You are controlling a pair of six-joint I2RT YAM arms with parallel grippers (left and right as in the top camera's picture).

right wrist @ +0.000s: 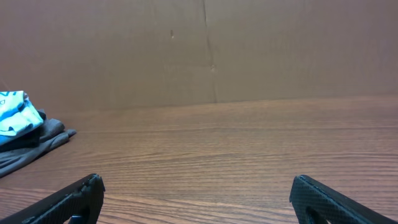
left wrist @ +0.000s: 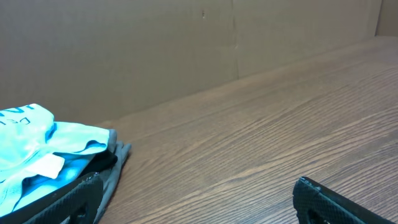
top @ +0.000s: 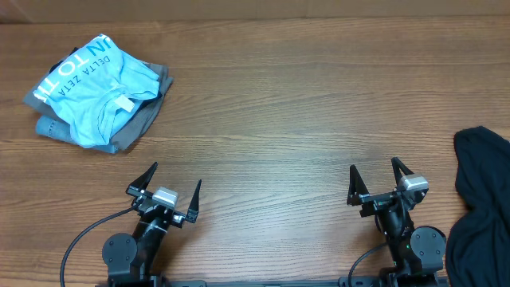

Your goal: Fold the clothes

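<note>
A folded light blue shirt with white lettering lies on a folded grey garment at the table's far left; the stack also shows in the left wrist view and small in the right wrist view. A crumpled dark navy garment lies at the right edge of the table. My left gripper is open and empty near the front edge, as seen in its wrist view. My right gripper is open and empty, left of the navy garment, also in its wrist view.
The wooden table stretches between the two piles. A brown cardboard wall stands along the far edge. Black cables run from the arm bases at the front edge.
</note>
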